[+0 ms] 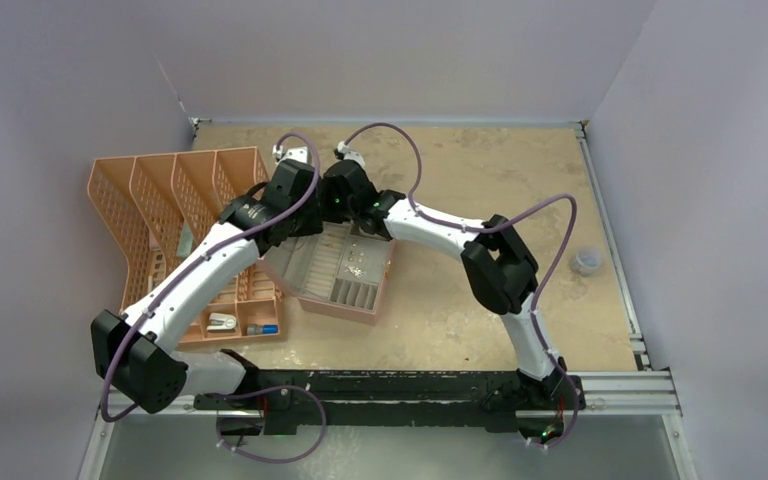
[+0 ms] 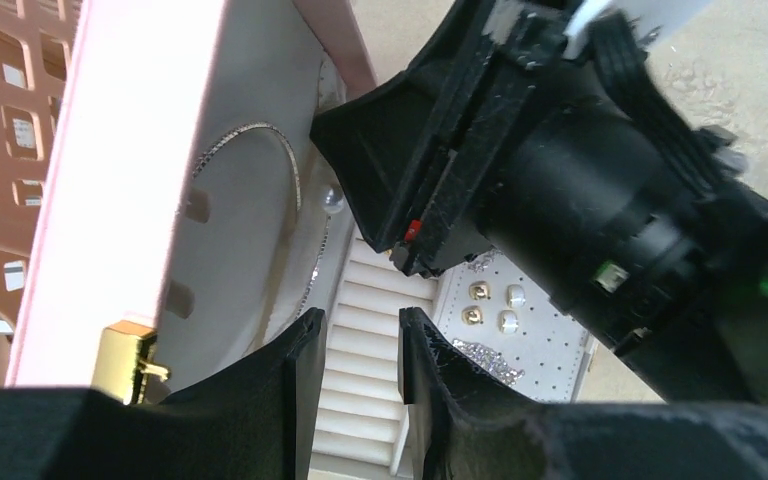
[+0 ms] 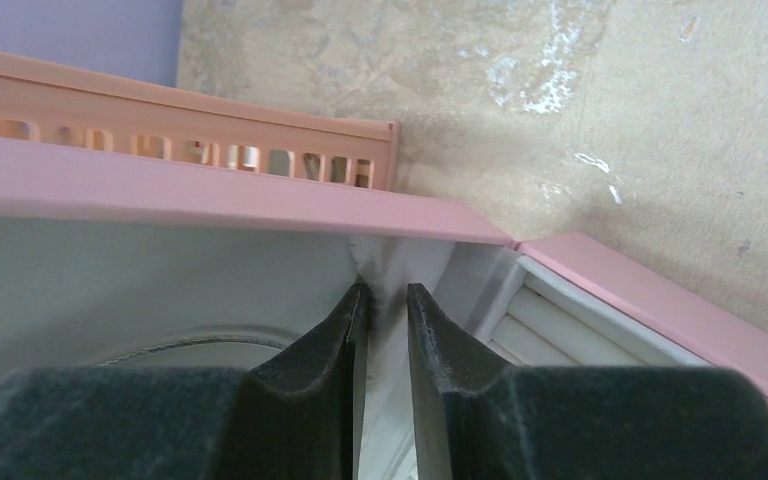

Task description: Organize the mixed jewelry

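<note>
A pink jewelry box [image 1: 345, 305] lies open mid-table. In the left wrist view its white lid [image 2: 240, 230] holds a thin silvery hoop [image 2: 260, 128] and a pearl [image 2: 332, 203]. Gold studs [image 2: 476, 292] and white studs [image 2: 508, 321] sit on the dotted pad beside a sparkly piece [image 2: 480, 356]. My left gripper [image 2: 357, 325] is open and empty above the ribbed ring rolls [image 2: 365, 390]. My right gripper [image 3: 387, 300] is open by a narrow gap, empty, its tips at the lid's hinge corner; the hoop [image 3: 180, 346] shows to its left. Both grippers [image 1: 298, 222] [image 1: 340, 215] hang over the box.
A pink mesh organizer [image 1: 175, 200] stands left of the box, with a white clip [image 1: 222, 322] and a blue-capped tube [image 1: 262, 328] in its front tray. A small clear cup [image 1: 587, 260] sits at the right. The lid's gold clasp [image 2: 125, 360] is near my left finger.
</note>
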Motion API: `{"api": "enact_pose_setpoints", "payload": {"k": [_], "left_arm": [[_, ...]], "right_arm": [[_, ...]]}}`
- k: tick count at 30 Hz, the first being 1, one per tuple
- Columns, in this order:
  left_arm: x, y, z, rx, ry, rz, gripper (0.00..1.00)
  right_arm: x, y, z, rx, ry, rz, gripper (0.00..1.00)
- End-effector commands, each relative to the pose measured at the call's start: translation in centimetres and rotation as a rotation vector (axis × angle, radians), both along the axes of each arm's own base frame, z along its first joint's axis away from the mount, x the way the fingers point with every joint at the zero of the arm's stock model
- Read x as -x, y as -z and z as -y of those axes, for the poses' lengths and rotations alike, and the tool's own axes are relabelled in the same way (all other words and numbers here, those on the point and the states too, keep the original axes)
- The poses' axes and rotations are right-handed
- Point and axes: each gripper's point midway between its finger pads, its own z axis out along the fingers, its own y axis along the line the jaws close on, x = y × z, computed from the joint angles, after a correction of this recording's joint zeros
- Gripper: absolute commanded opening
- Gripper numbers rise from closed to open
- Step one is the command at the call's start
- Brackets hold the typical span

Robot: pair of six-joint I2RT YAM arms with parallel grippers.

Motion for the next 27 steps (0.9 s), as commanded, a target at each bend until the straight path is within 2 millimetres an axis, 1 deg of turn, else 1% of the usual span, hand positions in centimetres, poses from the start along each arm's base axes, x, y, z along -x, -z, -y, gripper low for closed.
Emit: {"api": "enact_pose_setpoints", "payload": {"k": [1, 5, 7, 10, 13, 17, 19, 21, 24, 27], "left_arm": [[0.2, -1.4, 1.2, -0.021, 0.076, 0.068, 0.32], [0.2, -0.2, 0.8, -0.106, 0.085, 0.073, 0.33], [0.0, 0.0, 0.3, -0.14, 0.076, 0.077, 0.33], [-0.2, 0.1, -0.3, -0.173, 0.062, 0.087, 0.33], [-0.2, 0.6, -0.3, -0.182, 0.06, 0.083, 0.32], [-0.3, 2.2, -0.8, -0.221, 0.039, 0.049, 0.31], [-0.3, 3.2, -1.6, -0.274, 0.016, 0.021, 0.31], [-0.2, 4.2, -2.0, -0.317, 0.01, -0.019, 0.31], [-0.3, 5.1, -1.9, -0.347, 0.027, -0.055, 0.3], [-0.4, 5.5, -1.9, -0.367, 0.046, -0.061, 0.28]], "right_arm": [[0.8, 1.5, 0.0, 0.05, -0.032, -0.015, 0.2], [1.6, 1.7, -0.3, 0.032, -0.063, -0.043, 0.15], [1.5, 1.4, -0.3, 0.025, -0.062, -0.038, 0.13], [1.8, 1.1, -0.2, 0.005, -0.069, -0.035, 0.06], [1.8, 1.0, -0.3, -0.025, -0.069, -0.04, 0.0], [2.3, 1.4, 0.2, -0.054, -0.077, -0.057, 0.0], [2.6, 1.2, 0.5, -0.073, -0.083, -0.057, 0.0], [2.8, 0.6, 0.7, -0.106, -0.095, -0.045, 0.0], [3.0, 0.0, 1.0, -0.132, -0.106, -0.035, 0.0], [3.2, 0.1, 1.2, -0.131, -0.113, -0.039, 0.0]]}}
